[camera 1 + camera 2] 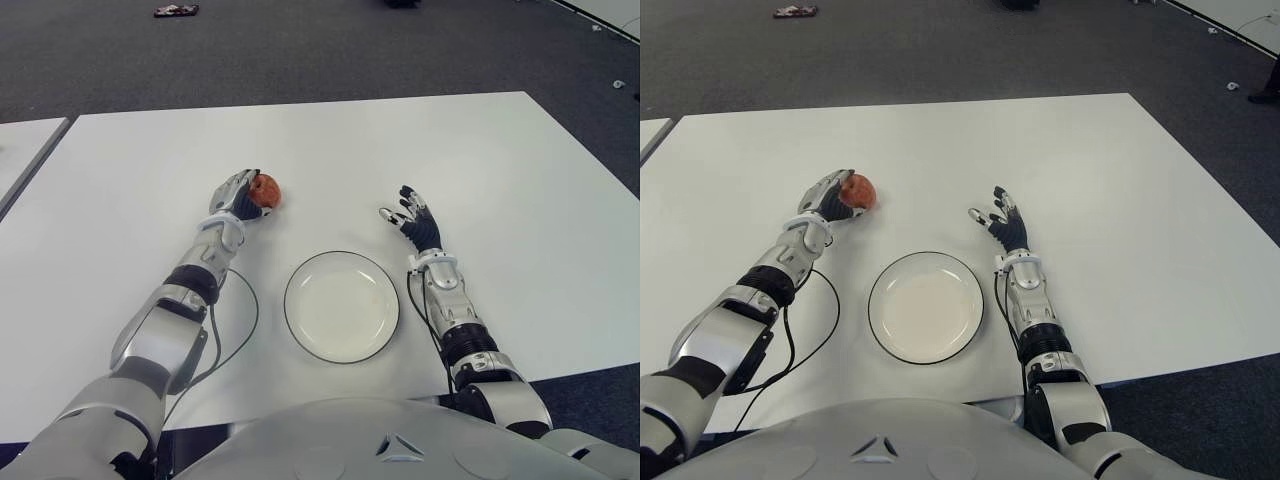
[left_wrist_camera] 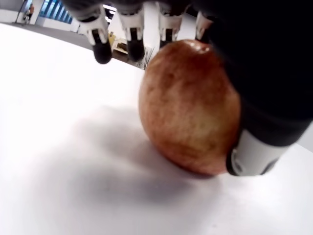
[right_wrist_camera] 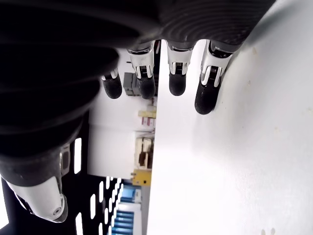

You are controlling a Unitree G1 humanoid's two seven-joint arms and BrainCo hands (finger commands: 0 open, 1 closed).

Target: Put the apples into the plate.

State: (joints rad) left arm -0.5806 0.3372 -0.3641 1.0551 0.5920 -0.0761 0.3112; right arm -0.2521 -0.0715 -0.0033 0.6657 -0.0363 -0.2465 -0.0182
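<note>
One red apple point(image 1: 266, 190) sits on the white table point(image 1: 500, 170), to the far left of the empty white plate point(image 1: 342, 306). My left hand point(image 1: 240, 195) is cupped against the apple's left side. In the left wrist view the thumb point(image 2: 254, 147) touches the apple point(image 2: 190, 107) while the fingers point(image 2: 132, 34) reach straight over it without closing. My right hand point(image 1: 410, 220) shows to the right of the plate, fingers spread and holding nothing. I see no other apple.
A black cable point(image 1: 245, 320) loops on the table between my left arm and the plate. A second table point(image 1: 20, 150) adjoins on the left. Dark carpet lies beyond the far edge, with a small dark object point(image 1: 176, 11) on it.
</note>
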